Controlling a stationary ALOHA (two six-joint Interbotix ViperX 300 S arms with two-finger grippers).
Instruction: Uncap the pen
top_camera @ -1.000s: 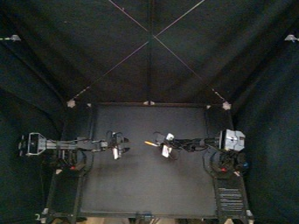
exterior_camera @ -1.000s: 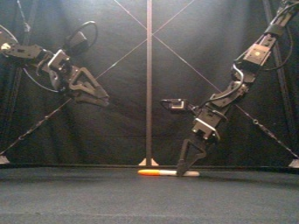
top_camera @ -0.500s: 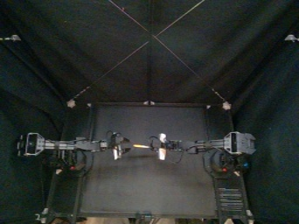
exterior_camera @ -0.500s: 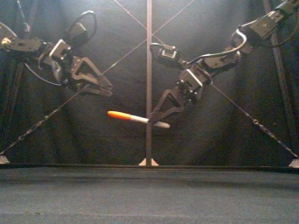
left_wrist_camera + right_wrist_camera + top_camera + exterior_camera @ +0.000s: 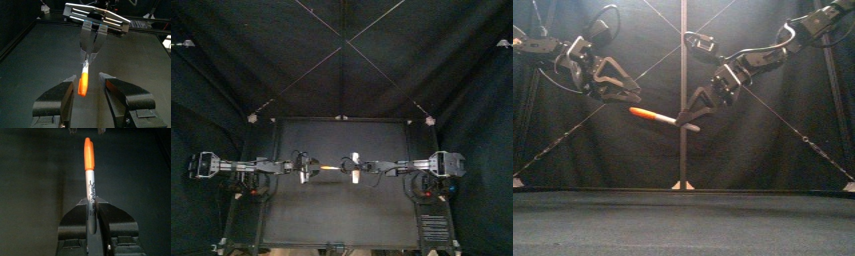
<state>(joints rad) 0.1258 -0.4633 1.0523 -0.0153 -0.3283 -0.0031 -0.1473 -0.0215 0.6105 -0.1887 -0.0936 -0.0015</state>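
Right wrist view — right pincer (image 5: 92, 204) grips pen (image 5: 90, 178), barrel marked Sharpie

Small black worktop (image 5: 338, 215), flat and matte. Closed in behind by a black back curtain (image 5: 342, 60) hanging in soft folds; black side curtains (image 5: 205, 100) at left and right. Lit from above: faint pale sheen on the back curtain's upper part, worktop showing dull grey in the front view.
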